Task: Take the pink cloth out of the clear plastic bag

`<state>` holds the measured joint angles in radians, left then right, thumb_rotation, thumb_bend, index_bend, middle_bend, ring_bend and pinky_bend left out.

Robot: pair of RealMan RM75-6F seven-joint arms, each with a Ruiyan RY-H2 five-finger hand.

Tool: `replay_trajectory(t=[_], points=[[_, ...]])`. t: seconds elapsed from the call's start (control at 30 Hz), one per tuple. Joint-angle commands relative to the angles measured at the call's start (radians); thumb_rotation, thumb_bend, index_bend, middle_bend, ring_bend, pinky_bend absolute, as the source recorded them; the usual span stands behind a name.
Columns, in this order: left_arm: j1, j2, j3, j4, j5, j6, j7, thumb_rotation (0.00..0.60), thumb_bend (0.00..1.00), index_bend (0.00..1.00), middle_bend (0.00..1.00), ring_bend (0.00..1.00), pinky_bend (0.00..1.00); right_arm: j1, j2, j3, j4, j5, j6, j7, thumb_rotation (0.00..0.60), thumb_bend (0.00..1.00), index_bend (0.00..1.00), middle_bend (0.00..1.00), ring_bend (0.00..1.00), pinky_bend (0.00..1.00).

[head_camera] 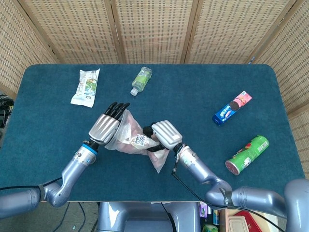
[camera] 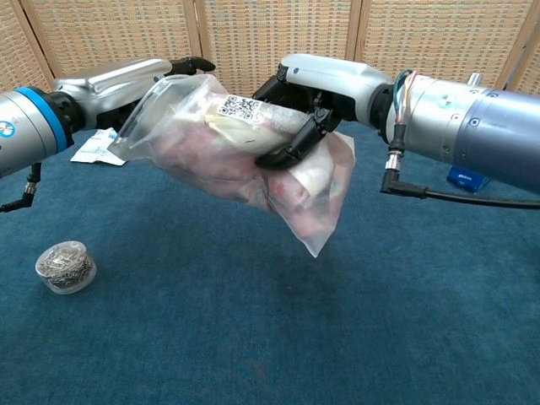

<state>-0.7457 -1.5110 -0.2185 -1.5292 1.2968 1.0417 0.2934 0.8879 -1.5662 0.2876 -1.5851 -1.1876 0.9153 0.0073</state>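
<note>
Right hand (camera: 308,101) grips the clear plastic bag (camera: 245,152) aloft, pink cloth (camera: 211,156) inside.
Left hand (head_camera: 107,126) lies against the bag's end, grip unclear; a small round tin (camera: 64,265) sits below.

Open cloth under the raised clear plastic bag (camera: 253,152), small round tub (camera: 65,266) low left, snacks (head_camera: 240,126) well right

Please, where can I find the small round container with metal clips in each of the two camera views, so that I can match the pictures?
Head view: not visible; the spot beside the left forearm where it would lie is covered by the left hand and arm.
Chest view: the clip container stands at lower left on the blue table, below the left arm.
Shared landmark: the clear plastic bag held up between both hands.
</note>
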Motion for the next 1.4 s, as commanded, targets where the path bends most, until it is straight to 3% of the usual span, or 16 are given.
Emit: replay_trajectory(t=[0.03,0.43,0.47,0.53,0.6,0.67,0.8,0.93,1.03,1.2,1.3,1.4], points=[[-0.002,0.002,-0.001,-0.002,-0.003,0.002,0.003,0.600,0.57,0.72,0.00,0.00,0.00,-0.003,0.004,-0.004,-0.001,-0.005,0.001,0.004,0.600,0.58,0.60,0.64,0.51,0.52],[-0.034,0.015,-0.018,-0.010,-0.070,-0.063,-0.018,0.600,0.57,0.74,0.00,0.00,0.00,-0.025,0.030,-0.037,-0.009,-0.038,-0.015,0.048,0.600,0.59,0.58,0.55,0.50,0.52],[-0.038,0.015,-0.020,-0.010,-0.079,-0.071,-0.017,0.600,0.57,0.74,0.00,0.00,0.00,-0.027,0.032,-0.040,-0.008,-0.041,-0.014,0.048,0.600,0.53,0.52,0.49,0.47,0.49],[-0.048,0.016,-0.024,-0.010,-0.100,-0.088,-0.016,0.600,0.57,0.74,0.00,0.00,0.00,-0.032,0.039,-0.053,-0.011,-0.048,-0.020,0.053,0.600,0.30,0.30,0.28,0.29,0.35],[-0.056,0.012,-0.026,-0.006,-0.114,-0.098,-0.012,0.600,0.57,0.74,0.00,0.00,0.00,-0.033,0.056,-0.069,-0.016,-0.048,-0.047,0.055,0.600,0.04,0.06,0.04,0.04,0.11],[-0.073,-0.003,-0.030,0.009,-0.144,-0.117,0.007,0.600,0.57,0.74,0.00,0.00,0.00,-0.036,0.093,-0.088,-0.028,-0.026,-0.087,0.047,0.600,0.00,0.00,0.00,0.00,0.01],[-0.107,-0.026,-0.030,0.033,-0.200,-0.131,0.101,0.600,0.57,0.74,0.00,0.00,0.00,-0.066,0.144,-0.107,-0.050,0.008,-0.076,0.018,0.600,0.00,0.00,0.00,0.00,0.00],[-0.132,-0.043,-0.054,0.010,-0.295,-0.154,0.120,0.600,0.57,0.74,0.00,0.00,0.00,-0.119,0.207,-0.150,-0.057,-0.031,-0.024,-0.006,0.600,0.00,0.00,0.02,0.00,0.00],[-0.149,-0.052,-0.063,0.005,-0.337,-0.148,0.149,0.600,0.57,0.75,0.00,0.00,0.00,-0.160,0.232,-0.187,-0.036,-0.107,0.046,-0.036,0.600,0.00,0.01,0.15,0.05,0.04],[-0.171,-0.063,-0.100,-0.025,-0.418,-0.126,0.167,0.600,0.57,0.75,0.00,0.00,0.00,-0.229,0.242,-0.281,0.088,-0.349,0.226,-0.104,0.600,0.00,0.13,0.49,0.38,0.36],[-0.192,-0.078,-0.134,-0.051,-0.500,-0.096,0.186,0.600,0.57,0.76,0.00,0.00,0.00,-0.262,0.214,-0.350,0.259,-0.547,0.372,-0.078,0.600,0.01,0.20,0.59,0.45,0.50],[-0.213,-0.097,-0.151,-0.057,-0.542,-0.057,0.216,0.600,0.57,0.76,0.00,0.00,0.00,-0.267,0.194,-0.397,0.389,-0.674,0.458,-0.056,0.600,0.03,0.25,0.63,0.48,0.57]])
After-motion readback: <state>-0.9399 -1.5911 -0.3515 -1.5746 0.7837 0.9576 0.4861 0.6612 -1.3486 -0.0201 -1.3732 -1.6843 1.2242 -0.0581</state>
